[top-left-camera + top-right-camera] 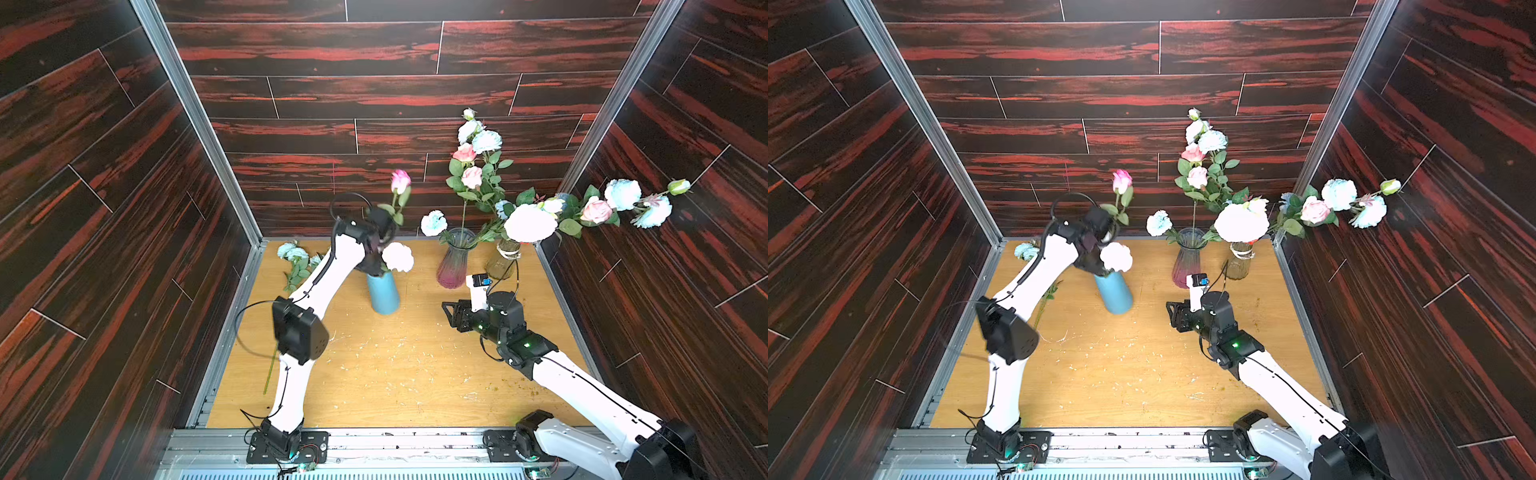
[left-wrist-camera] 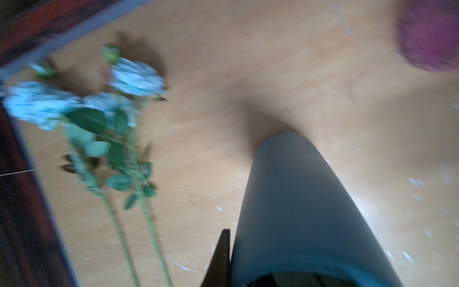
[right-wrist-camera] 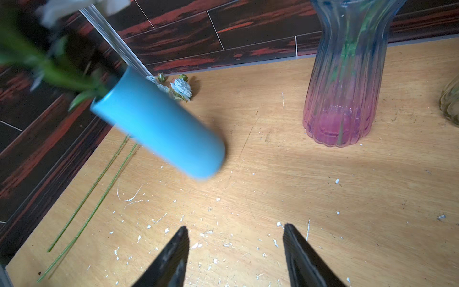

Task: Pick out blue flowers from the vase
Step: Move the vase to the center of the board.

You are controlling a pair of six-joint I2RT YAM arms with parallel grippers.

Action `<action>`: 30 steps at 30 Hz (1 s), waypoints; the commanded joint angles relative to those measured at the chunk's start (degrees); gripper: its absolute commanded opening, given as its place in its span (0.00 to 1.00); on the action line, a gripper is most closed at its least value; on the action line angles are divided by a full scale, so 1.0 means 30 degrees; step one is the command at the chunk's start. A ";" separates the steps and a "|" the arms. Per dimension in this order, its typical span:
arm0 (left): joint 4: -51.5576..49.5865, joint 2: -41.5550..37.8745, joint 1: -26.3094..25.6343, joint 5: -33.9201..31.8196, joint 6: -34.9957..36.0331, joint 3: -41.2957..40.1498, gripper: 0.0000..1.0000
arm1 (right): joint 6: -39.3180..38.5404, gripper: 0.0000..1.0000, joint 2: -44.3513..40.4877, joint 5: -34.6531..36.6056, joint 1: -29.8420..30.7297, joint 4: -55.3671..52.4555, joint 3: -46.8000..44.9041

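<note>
2 blue flowers [image 1: 293, 253], heads rearward (stems frontward), left end effector [image 1: 376, 259] state unclear, right end effector [image 3: 235, 227] wide

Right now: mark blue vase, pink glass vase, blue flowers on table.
blue vase [image 1: 384, 295], a top view, body.
pink glass vase [image 3: 340, 104], right wrist view, lower wall.
blue flowers [image 2: 136, 78], left wrist view, bloom head.

Robot lab booth (aluminium frame [image 1: 197, 120], wood-print panels [image 1: 374, 91], plywood floor [image 1: 415, 365]).

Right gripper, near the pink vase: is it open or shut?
Open. The right gripper has its jaws well apart in its wrist view, with only bare table between them.
</note>
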 commanded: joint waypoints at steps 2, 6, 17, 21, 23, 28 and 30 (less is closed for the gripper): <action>-0.2800 0.2669 0.1096 -0.1610 0.0751 0.7744 0.00 | 0.0058 0.63 -0.0031 0.0172 -0.0023 0.0170 -0.0093; 0.0473 0.1698 0.2043 -0.1107 0.0689 0.4121 0.00 | 0.0062 0.63 0.0136 0.0114 -0.0028 0.0146 -0.0026; 0.1852 0.2323 0.2231 -0.0899 0.0842 0.4607 0.09 | 0.0033 0.63 0.0628 0.0024 -0.0054 -0.0008 0.0282; 0.1890 0.2643 0.2216 -0.0578 0.0742 0.4855 0.39 | 0.0059 0.63 0.0645 -0.0007 -0.0046 -0.0055 0.0311; 0.2007 0.2713 0.2214 -0.0529 0.0725 0.4815 0.48 | 0.0035 0.63 0.0639 -0.0006 -0.0043 -0.0054 0.0311; 0.2298 0.2601 0.2175 -0.0449 0.0706 0.4586 0.56 | 0.0047 0.63 0.0542 -0.0010 -0.0042 0.0022 0.0223; 0.2572 0.2352 0.2114 -0.0358 0.0727 0.4243 0.56 | 0.0041 0.63 0.0555 -0.0020 -0.0053 0.0022 0.0233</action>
